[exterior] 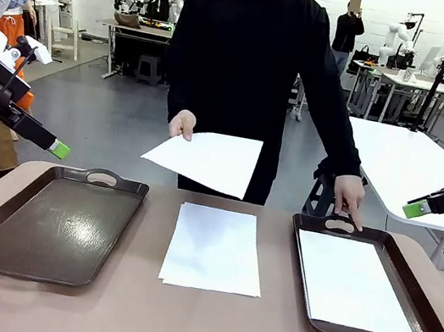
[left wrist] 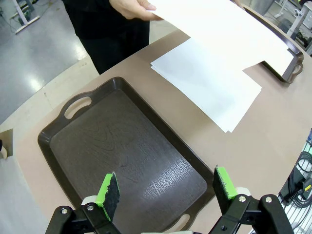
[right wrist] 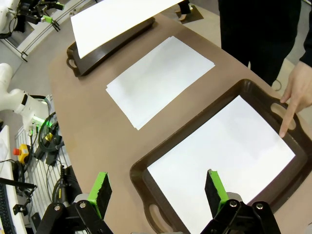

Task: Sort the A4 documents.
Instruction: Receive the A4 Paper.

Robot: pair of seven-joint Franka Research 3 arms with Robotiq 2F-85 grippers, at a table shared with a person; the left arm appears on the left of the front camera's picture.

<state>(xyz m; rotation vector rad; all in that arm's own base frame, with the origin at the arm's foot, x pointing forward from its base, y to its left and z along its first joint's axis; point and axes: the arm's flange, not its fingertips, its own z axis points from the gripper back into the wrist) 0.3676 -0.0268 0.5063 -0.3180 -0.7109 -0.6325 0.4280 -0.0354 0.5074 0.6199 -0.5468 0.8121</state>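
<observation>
A stack of white A4 documents (exterior: 216, 249) lies on the table between two dark brown trays. One sheet (exterior: 356, 284) lies flat in the right tray (exterior: 432, 322). The person's hand (exterior: 182, 124) holds another sheet (exterior: 207, 160) in the air above the table's far edge; the other hand (exterior: 349, 197) points a finger at the right tray's far handle. The left tray (exterior: 57, 223) is empty. My left gripper (left wrist: 165, 187) hangs open above the left tray (left wrist: 126, 156), my right gripper (right wrist: 158, 187) open above the right tray's sheet (right wrist: 222, 161). Both hold nothing.
The brown table's front strip (exterior: 176, 330) lies bare. Behind the person are a white table (exterior: 411, 169) at the right, a stool, and other workbenches. A cable rack (right wrist: 44, 141) stands beside the table in the right wrist view.
</observation>
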